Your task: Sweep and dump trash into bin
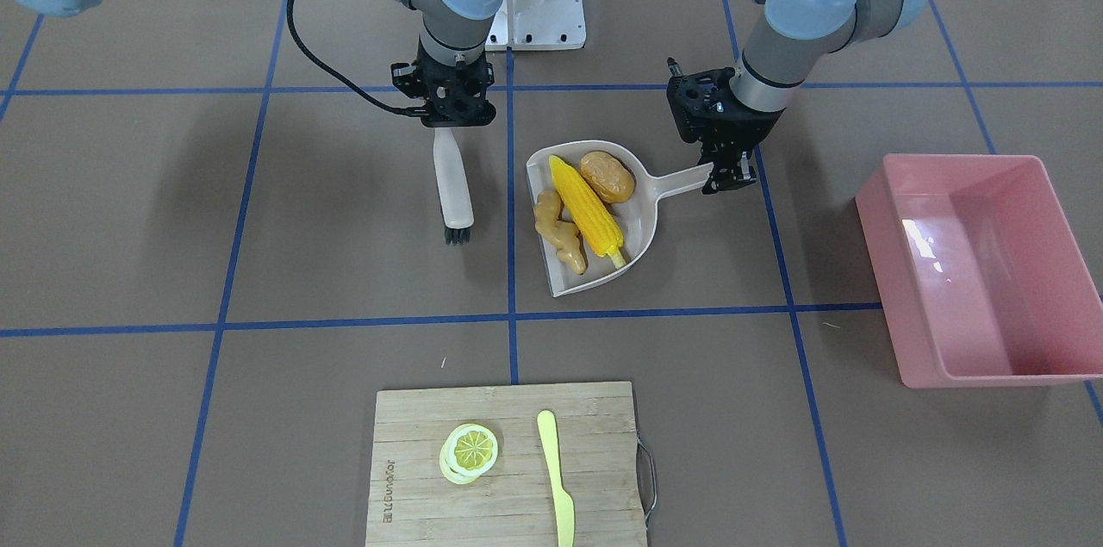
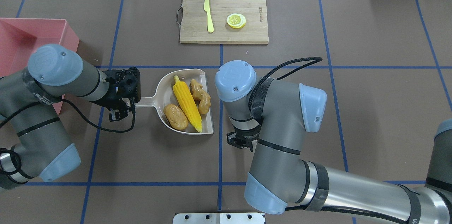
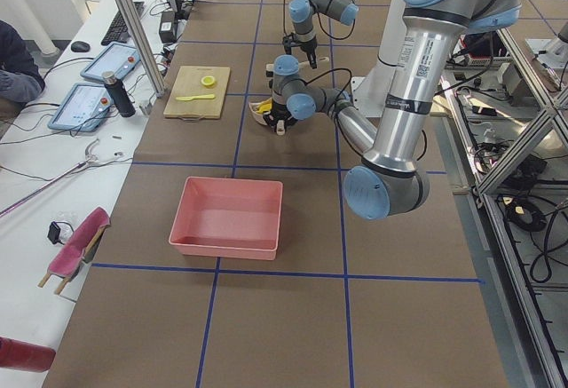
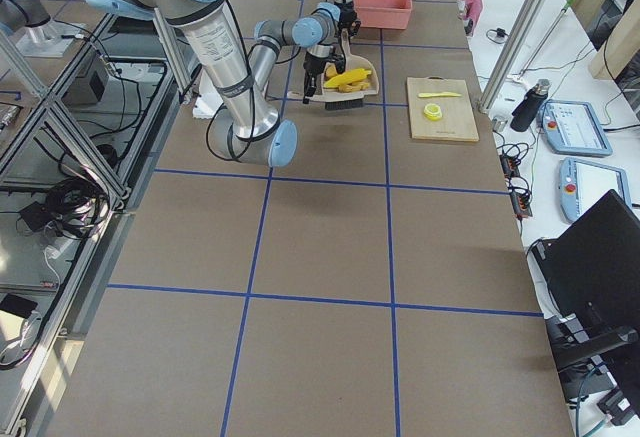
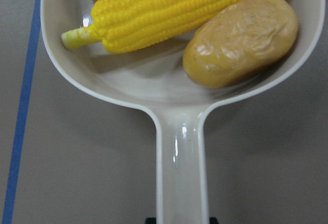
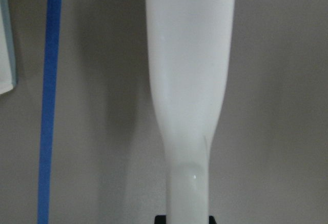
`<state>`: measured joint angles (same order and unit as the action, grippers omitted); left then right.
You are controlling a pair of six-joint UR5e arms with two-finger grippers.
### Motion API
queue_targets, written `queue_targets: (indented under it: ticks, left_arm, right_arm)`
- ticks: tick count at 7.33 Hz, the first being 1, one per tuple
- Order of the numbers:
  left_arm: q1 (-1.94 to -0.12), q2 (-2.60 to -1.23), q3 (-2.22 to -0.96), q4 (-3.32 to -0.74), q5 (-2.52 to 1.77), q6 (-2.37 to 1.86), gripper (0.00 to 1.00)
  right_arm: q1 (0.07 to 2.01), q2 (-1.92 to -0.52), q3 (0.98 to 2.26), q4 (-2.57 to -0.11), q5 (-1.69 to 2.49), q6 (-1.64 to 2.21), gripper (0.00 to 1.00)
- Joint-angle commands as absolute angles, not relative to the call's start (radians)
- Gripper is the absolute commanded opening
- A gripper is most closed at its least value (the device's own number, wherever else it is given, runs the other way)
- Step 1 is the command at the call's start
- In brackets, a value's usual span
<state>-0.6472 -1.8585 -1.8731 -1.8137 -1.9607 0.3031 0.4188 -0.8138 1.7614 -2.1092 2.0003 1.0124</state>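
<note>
Table stock, seen from the operators' side. Dustpan (image 1: 639, 228), beige, near table ctr, w/ three items lying in its scoop: corn cob (image 1: 586, 207) down the middle, potato (image 1: 607, 177) at the handle end touching the cob, ginger root (image 1: 558, 233) along the cob's other side, by the open lip. Left gripper (image 1: 729, 177): jaws clamped on the tip of the dustpan handle, so the trash sits in the scoop beyond the fingers, none of it btwn them (wrist cam shows the handle running straight out from the jaws to cob and potato). Right gripper (image 1: 448, 127): jaws closed on the top of a white brush (image 1: 454, 185), bristles pointing away from the robot, brush near the pan's open lip but apart from it. Bin (image 1: 1008, 289), pink, well off to the robot's left of the pan, past the left arm. Also: wooden board (image 1: 517, 517) at the operators' edge w/ lemon slice (image 1: 470, 450) and yellow knife (image 1: 556, 478) on it.
</note>
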Motion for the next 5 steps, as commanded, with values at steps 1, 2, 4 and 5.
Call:
queue_targets:
  ticks: [1, 2, 4, 5]
  left_arm:
    - [-0.647, -1.838, -1.878, -1.862, -1.968, 0.244, 0.0]
    - [-0.647, -1.826, -1.876, -1.891, -1.97, 0.227, 0.0]
    - [-0.647, -1.796, -1.876, -1.974, -1.985, 0.174, 0.0]
    - [-0.652, -1.795, -1.878, -2.027, -1.985, 0.141, 0.0]
  right_arm:
    - [0.419, -0.815, 1.763, -2.109, 2.0, 1.014, 0.0]
    - [0.417, -0.816, 1.763, -2.109, 2.0, 1.014, 0.0]
    - [0.417, -0.816, 1.763, -2.109, 2.0, 1.014, 0.0]
    - [0.417, -0.812, 1.773, -2.134, 2.0, 1.012, 0.0]
